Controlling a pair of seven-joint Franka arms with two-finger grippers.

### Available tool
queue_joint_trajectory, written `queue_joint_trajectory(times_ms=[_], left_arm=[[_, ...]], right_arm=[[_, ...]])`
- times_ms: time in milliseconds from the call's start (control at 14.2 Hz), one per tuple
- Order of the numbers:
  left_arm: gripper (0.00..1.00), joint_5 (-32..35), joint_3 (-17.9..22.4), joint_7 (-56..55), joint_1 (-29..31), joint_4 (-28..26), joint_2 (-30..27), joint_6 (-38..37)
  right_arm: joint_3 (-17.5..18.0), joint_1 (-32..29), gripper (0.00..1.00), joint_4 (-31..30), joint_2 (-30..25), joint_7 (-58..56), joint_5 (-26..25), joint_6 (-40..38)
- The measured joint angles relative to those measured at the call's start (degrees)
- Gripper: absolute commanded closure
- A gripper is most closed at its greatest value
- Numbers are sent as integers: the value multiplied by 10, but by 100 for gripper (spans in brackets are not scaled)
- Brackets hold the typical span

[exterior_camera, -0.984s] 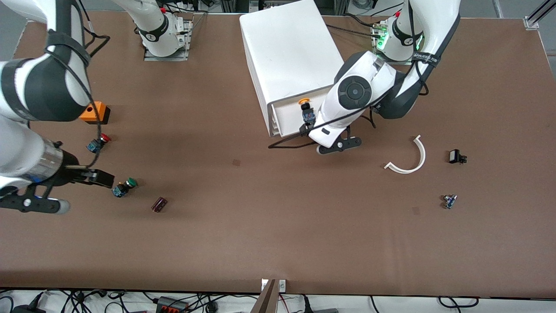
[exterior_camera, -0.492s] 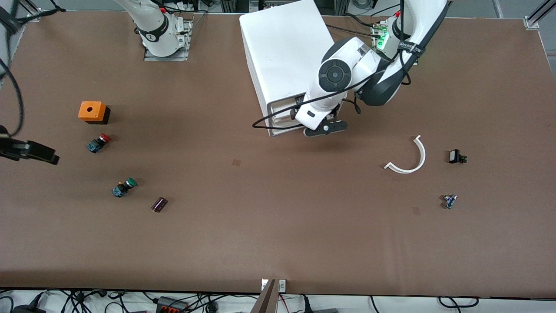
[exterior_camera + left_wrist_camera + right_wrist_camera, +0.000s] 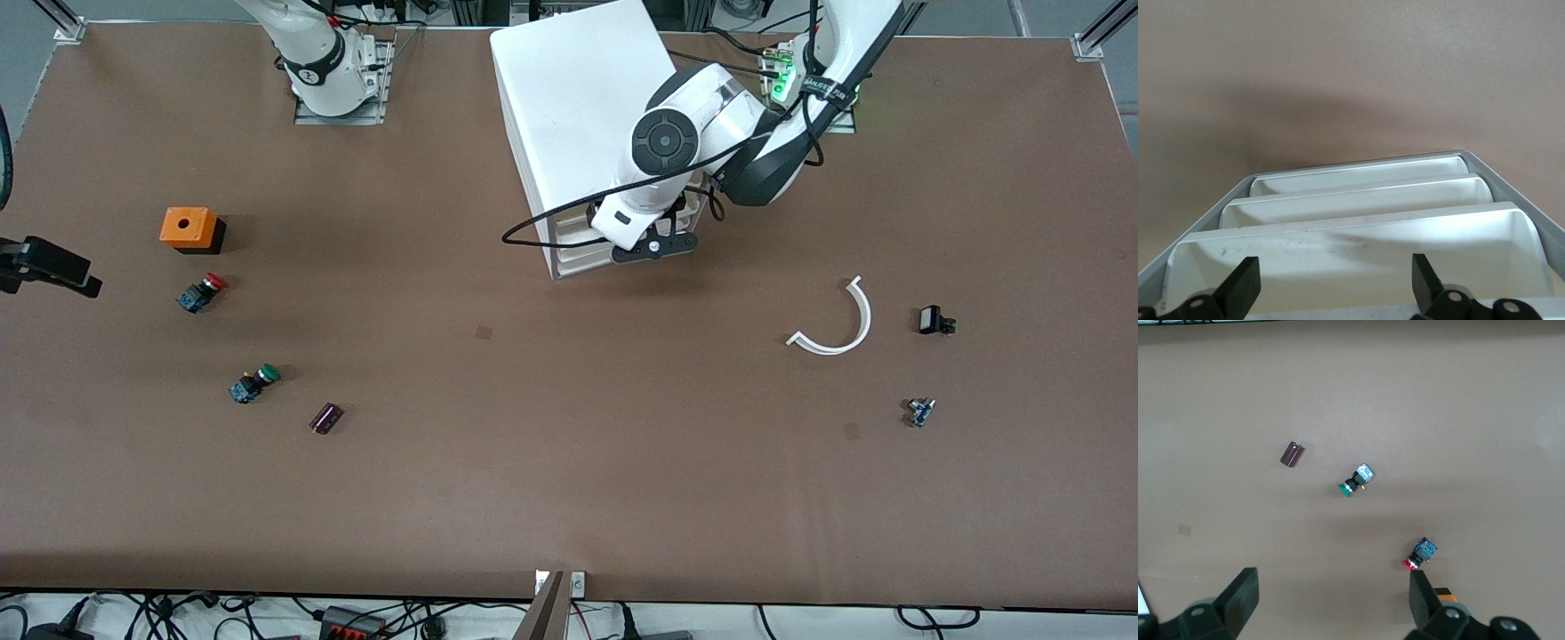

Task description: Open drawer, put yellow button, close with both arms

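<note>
The white cabinet (image 3: 587,98) stands between the two arm bases. Its uppermost drawer (image 3: 573,228) sits pushed in, about flush with the two lower ones. The yellow button is hidden. The left arm's hand (image 3: 642,233) hangs over the cabinet's front. In the left wrist view my left gripper (image 3: 1335,293) is open just above the top drawer's front (image 3: 1351,233), with nothing between the fingers. My right gripper (image 3: 1331,603) is open and empty, high over the right arm's end of the table. Only one black finger (image 3: 55,264) of it shows in the front view.
At the right arm's end lie an orange box (image 3: 188,228), a red-capped button (image 3: 201,292), a green-capped button (image 3: 253,383) and a purple cylinder (image 3: 325,417). At the left arm's end lie a white curved strip (image 3: 840,324), a black part (image 3: 933,320) and a small blue part (image 3: 919,411).
The left arm moved toward the cabinet and the open drawer slid in, taking the yellow button out of sight. The right arm drew back from the green-capped button to the view's edge.
</note>
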Motion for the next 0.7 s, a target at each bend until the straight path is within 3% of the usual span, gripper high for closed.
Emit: queue_joint_trajectory(times_ms=[352, 703], left_arm=[[0, 0, 1, 0, 7, 8, -1, -1], [0, 28, 4, 78, 99, 73, -11, -53]], right_arm=[[-29, 31, 0, -28, -17, 0, 0, 1], [-36, 34, 0, -83, -58, 0, -1, 5]])
